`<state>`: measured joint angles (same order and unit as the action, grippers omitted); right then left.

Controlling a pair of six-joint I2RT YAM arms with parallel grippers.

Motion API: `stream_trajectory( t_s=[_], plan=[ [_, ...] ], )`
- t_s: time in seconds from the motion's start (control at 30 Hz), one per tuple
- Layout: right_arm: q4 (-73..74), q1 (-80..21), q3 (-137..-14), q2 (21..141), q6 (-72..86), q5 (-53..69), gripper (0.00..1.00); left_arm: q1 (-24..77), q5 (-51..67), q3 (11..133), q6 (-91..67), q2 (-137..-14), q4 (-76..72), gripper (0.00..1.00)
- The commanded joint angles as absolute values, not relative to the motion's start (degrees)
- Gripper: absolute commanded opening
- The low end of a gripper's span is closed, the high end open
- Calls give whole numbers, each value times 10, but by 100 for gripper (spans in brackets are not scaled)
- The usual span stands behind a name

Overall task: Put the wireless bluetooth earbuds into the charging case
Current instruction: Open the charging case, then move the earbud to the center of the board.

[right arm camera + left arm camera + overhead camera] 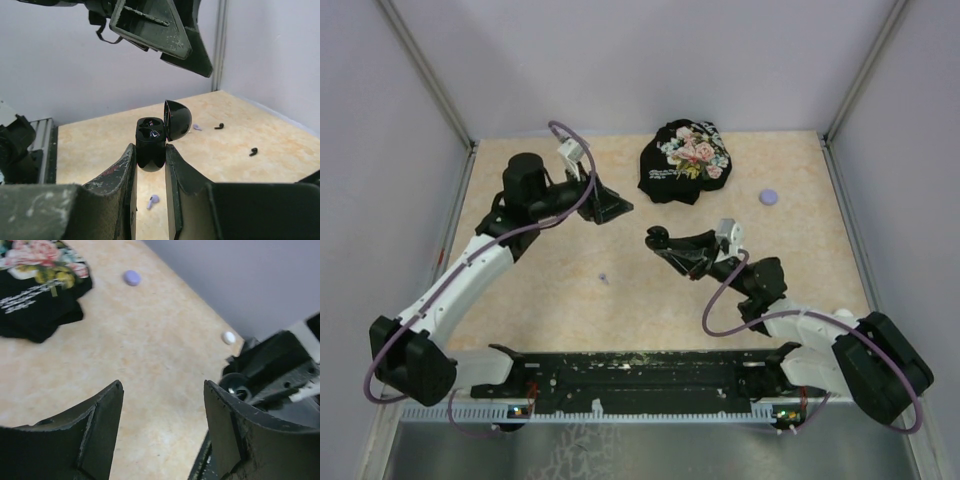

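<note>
My right gripper [150, 148] is shut on a black charging case [150, 145], held upright above the table with its lid [178, 120] swung open and both sockets showing. In the top view the right gripper [665, 243] holds the case at mid-table. A lavender earbud [153, 201] lies on the table below the case, also seen in the top view [603, 278]. Another lavender earbud [197, 127] and two black earbuds [219, 126] [253, 151] lie farther off. My left gripper [162, 385] is open and empty, raised above the table [615, 207].
A black floral cloth [685, 160] lies at the back of the table, also in the left wrist view [35, 285]. A lavender puck [769, 197] sits at the back right. A white puck [228, 337] lies near the right arm. Grey walls enclose the table.
</note>
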<state>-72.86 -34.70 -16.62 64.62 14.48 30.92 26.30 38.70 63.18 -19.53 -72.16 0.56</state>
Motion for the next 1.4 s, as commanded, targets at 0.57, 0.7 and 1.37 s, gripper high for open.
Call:
stream_trajectory(
  t_s=[0.57,0.7,1.37],
  plan=[
    [-740,-346,-116,633,36,214,0,98,219,772,-103,-959,121,69],
    [-736,-345,-114,633,30,205,0,93,226,829,-112,-1035,122,68],
    [-730,-346,-119,661,27,206,0,50,185,956,-102,-1213,164,61]
  ],
)
